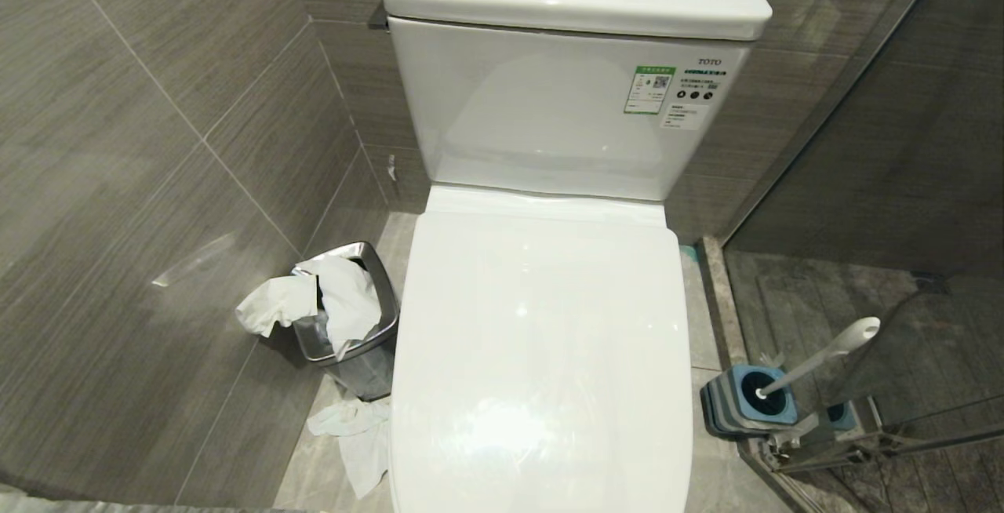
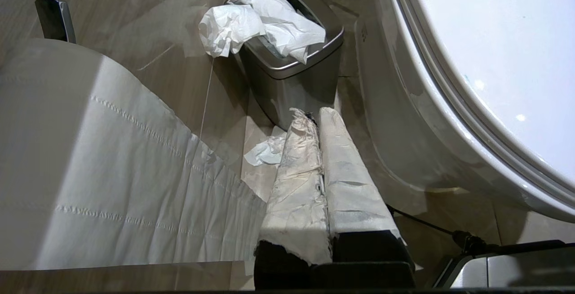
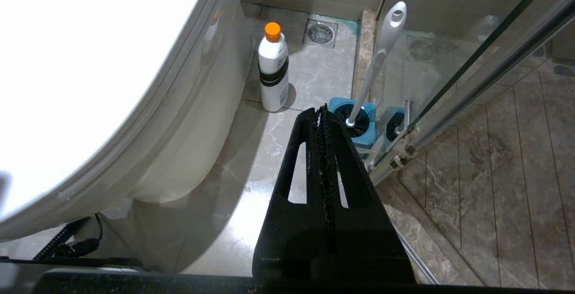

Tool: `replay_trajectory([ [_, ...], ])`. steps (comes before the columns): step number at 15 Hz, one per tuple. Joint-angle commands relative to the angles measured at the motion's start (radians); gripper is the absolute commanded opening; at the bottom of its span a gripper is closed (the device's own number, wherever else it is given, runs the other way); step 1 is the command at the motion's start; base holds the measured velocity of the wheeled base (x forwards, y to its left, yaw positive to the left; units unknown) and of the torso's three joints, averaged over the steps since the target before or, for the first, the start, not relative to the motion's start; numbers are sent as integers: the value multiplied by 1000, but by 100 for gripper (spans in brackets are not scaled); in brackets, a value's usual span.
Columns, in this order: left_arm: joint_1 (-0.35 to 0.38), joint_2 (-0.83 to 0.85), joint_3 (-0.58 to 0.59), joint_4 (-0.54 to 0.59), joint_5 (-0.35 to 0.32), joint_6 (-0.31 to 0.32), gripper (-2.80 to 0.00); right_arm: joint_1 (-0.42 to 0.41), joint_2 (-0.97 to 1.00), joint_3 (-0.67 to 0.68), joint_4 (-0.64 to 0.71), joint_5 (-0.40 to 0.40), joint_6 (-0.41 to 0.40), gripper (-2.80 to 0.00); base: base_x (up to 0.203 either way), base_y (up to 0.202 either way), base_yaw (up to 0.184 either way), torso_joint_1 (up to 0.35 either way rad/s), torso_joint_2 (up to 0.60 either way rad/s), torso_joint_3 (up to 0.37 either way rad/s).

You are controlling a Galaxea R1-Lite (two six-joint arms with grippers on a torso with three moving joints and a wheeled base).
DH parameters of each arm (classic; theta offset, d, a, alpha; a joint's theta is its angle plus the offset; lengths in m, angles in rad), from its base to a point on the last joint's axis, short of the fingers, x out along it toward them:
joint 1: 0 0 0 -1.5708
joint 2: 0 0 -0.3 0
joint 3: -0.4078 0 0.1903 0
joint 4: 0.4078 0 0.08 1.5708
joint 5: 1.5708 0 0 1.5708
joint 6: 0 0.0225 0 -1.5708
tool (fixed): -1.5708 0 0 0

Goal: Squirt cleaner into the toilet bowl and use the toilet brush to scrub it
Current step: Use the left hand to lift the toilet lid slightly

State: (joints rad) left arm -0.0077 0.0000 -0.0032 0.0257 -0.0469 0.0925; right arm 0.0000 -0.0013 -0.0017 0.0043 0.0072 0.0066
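The toilet's white lid (image 1: pixel 541 340) is down, so the inside of the toilet bowl is hidden; its outer ceramic wall (image 2: pixel 404 141) (image 3: pixel 197 118) shows in both wrist views. The toilet brush (image 1: pixel 823 356) (image 3: pixel 377 60) leans in its grey-and-blue holder (image 1: pixel 745 407) on the floor to the toilet's right. The cleaner, a white bottle with an orange cap, stands by the floor drain. My left gripper (image 2: pixel 316 114), its fingers wrapped in white, hangs shut and empty left of the toilet. My right gripper (image 3: pixel 320 109) hangs shut and empty on the right, short of the holder. Neither shows in the head view.
A steel waste bin (image 1: pixel 345 317) (image 2: pixel 292 73) stuffed with tissue stands left of the toilet, with loose tissue (image 1: pixel 353 434) on the floor. A white bottle with an orange cap (image 3: pixel 273 69) stands by the toilet's right side. A glass shower partition (image 3: pixel 471 69) runs close behind the holder.
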Motion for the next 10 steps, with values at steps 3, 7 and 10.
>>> replay_trajectory([
  [3,0,9,-81,46,-8,42,-280,0,1,0,0,0,0,-280,0,0,0,0,0,0],
  [7,-1,176,-294,150,-25,79,-280,0,1,0,0,0,1,-280,0,0,0,0,0,0],
  [10,-2,382,-455,159,-32,107,-280,0,1,0,0,0,1,-280,0,0,0,0,0,0],
])
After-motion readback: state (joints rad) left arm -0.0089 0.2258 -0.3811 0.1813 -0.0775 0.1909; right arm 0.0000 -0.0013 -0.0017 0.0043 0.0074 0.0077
